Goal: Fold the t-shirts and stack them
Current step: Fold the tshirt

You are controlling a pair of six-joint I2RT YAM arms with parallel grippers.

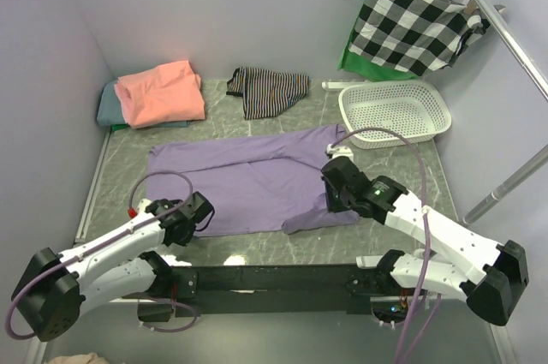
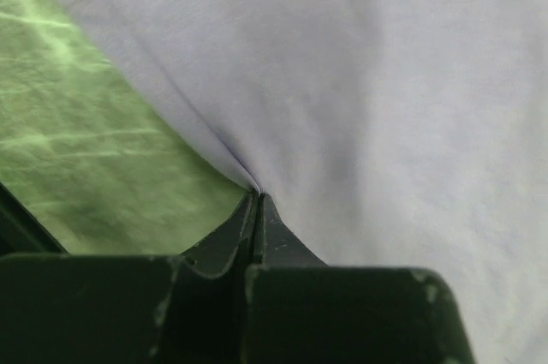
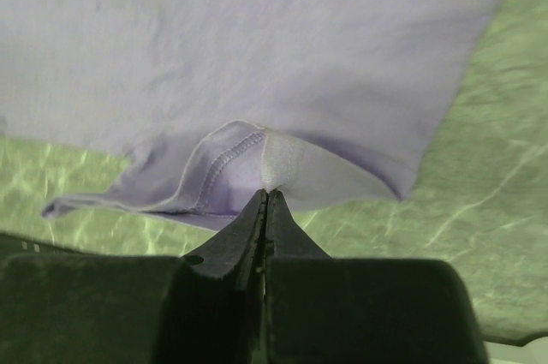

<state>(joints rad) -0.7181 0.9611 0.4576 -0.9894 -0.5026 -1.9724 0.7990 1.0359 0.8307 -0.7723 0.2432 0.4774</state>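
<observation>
The lavender-purple t-shirt (image 1: 248,180) lies spread flat across the middle of the table. My left gripper (image 1: 202,212) is shut on its near left edge; in the left wrist view the jaws (image 2: 257,197) pinch the cloth (image 2: 368,107). My right gripper (image 1: 330,193) is shut on the shirt's near right part; in the right wrist view the jaws (image 3: 266,194) pinch a raised fold by a stitched hem (image 3: 224,158). The salmon-pink t-shirt (image 1: 160,92) lies folded on the grey-teal t-shirt (image 1: 107,107) at the back left.
A black-and-white striped garment (image 1: 268,90) lies at the back middle. A white plastic basket (image 1: 395,112) stands at the back right. A checked cloth on a wooden hanger (image 1: 414,23) hangs from a metal rail (image 1: 505,30) above it. Walls close the left and back.
</observation>
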